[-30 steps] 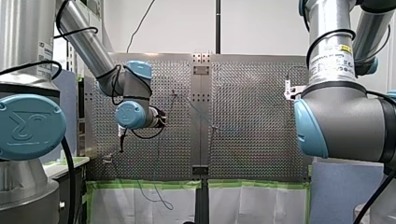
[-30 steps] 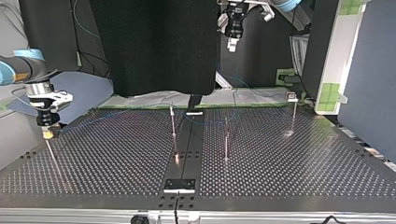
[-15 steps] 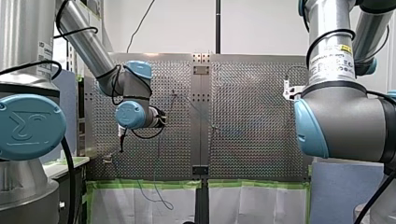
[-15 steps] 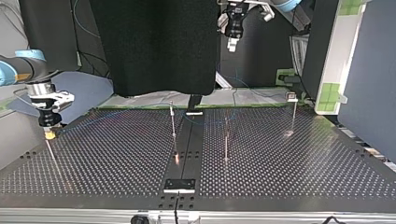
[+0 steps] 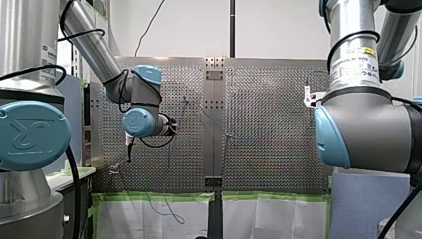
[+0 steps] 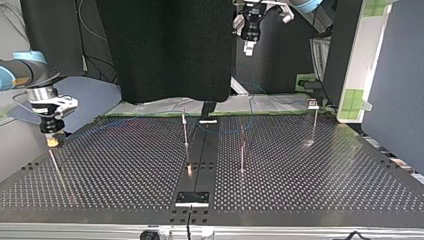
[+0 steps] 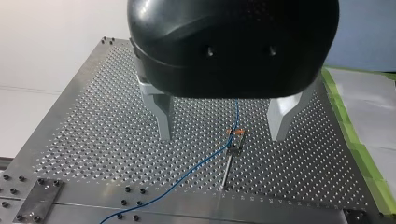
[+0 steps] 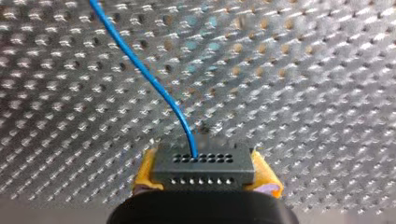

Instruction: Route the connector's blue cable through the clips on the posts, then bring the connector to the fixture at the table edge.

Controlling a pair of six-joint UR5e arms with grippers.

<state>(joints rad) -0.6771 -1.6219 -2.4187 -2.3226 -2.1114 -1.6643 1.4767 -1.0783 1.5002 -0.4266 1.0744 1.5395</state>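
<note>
Black connector (image 8: 203, 161) clamped in right gripper (image 8: 205, 178), yellow pads (image 8: 145, 173) on either side. Blue cable (image 8: 140, 70) leaves connector's face, runs off over perforated table (image 8: 303, 93). Top view: connector low, near table's left edge. Left gripper (image 7: 222, 138) released, fingers wide, empty, above clip post (image 7: 227, 165) carrying cable.

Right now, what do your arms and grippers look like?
My left arm and my right arm are silver tubes with pale blue joint caps and black cables; the right one bears a white label with a yellow mark. My left gripper has a rounded black housing and grey metal fingers; my right gripper shows yellow pads.
</note>
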